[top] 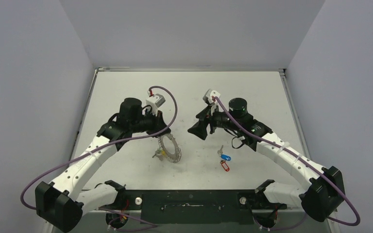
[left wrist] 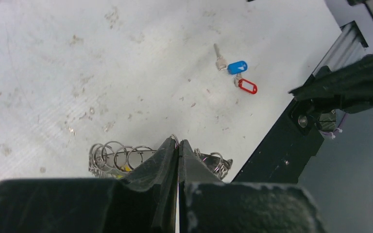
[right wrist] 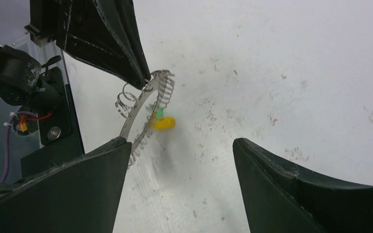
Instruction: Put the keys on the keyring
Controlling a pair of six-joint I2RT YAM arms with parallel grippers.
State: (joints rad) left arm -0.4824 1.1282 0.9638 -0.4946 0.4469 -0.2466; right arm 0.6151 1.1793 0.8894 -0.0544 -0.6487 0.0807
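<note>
A scuffed white table (top: 126, 97) sits boxed in by plain grey walls. Near its middle the left gripper (left wrist: 178, 145) has its fingers pressed together on the rim of the keyring (right wrist: 138, 109), holding it lifted and tilted on edge, its wire loops fanned out to either side of the pinch. A yellow tag (right wrist: 164, 123) hangs from one loop. The right gripper (right wrist: 178, 143) hovers at about 2 o'clock from the ring in the top view, fingers spread wide with nothing between them. The keys (top: 225, 158) lie on the table at about 4 o'clock from the ring, the blue tag (left wrist: 237, 67) and the red tag (left wrist: 247, 86) very close together, well apart from both grippers. That closeness is the first risk: a grasp aimed at one key may drag or lift the other. The second is the thin pinch on the rim, since a push from a key against a loop could swing the ring or slip it out.
</note>
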